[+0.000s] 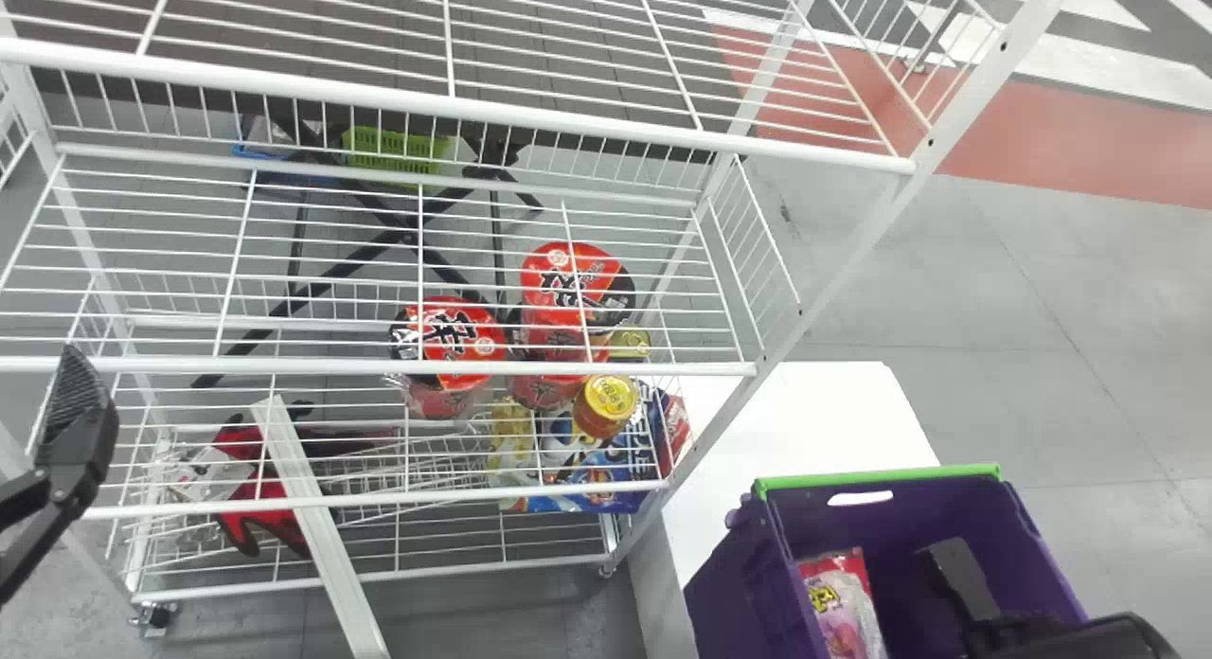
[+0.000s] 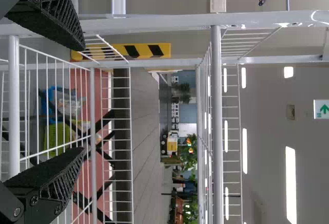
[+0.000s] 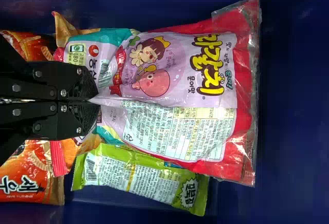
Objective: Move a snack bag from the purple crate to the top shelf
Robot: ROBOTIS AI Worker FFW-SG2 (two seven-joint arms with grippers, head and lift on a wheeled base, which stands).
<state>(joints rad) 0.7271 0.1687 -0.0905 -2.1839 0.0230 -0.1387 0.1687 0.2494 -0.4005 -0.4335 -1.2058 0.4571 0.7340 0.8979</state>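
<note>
In the head view my right gripper is down inside the purple crate, with a red and lilac snack bag to its left. The right wrist view has my right gripper shut on a pinched fold of the lilac snack bag, which spreads out beyond the fingertips. A green snack bag and orange bags lie beside and under it. My left gripper is parked at the head view's left edge, before the rack; in its wrist view the left gripper stands open, empty.
The white wire rack has a top shelf, a middle shelf, and lower shelves holding red noodle packs, a can and a blue package. A white table adjoins the crate. A white post leans before the rack.
</note>
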